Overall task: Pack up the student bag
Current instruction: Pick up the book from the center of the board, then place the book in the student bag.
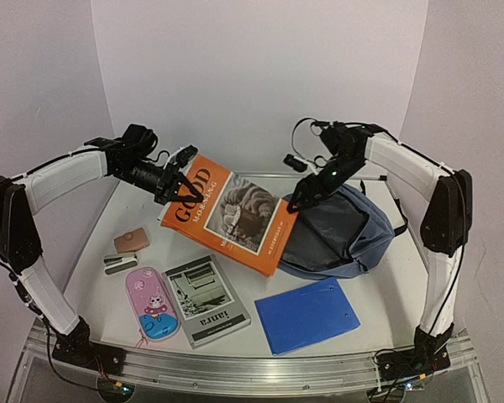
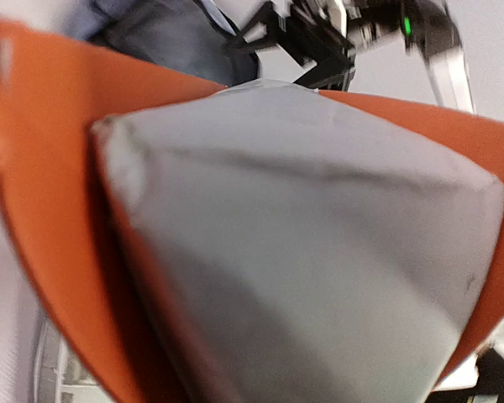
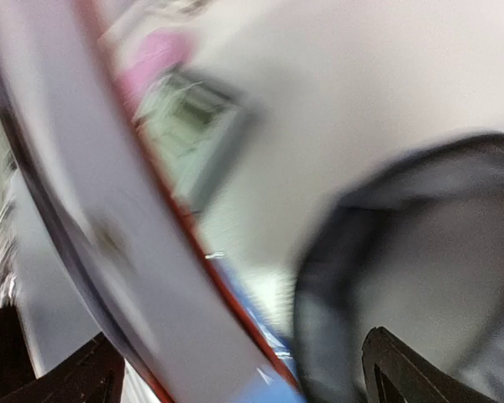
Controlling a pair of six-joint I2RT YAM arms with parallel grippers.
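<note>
Left wrist view is mostly filled by the orange book (image 2: 59, 168), so close that this arm's own fingers don't show. From above, the left gripper (image 1: 187, 178) is pinched narrow on that book's top edge. Across from it the right gripper (image 1: 296, 201) stands spread wide at the book's far edge, gripping nothing, its fingertips (image 3: 92, 374) well apart in its own blurred view. The student bag (image 1: 340, 231) lies under that gripper, dark mouth toward the book, whose lower corner overlaps the bag's rim.

My worry is that a single edge pinch carries a big, tilted book. It could swing or slip free and drop onto the grey booklet (image 1: 206, 300) and blue folder (image 1: 307, 315). It could also ram the soft rim and fold the mouth shut rather than slide in. Whether its lower edge rests on the table (image 1: 370, 285) I can't tell.
</note>
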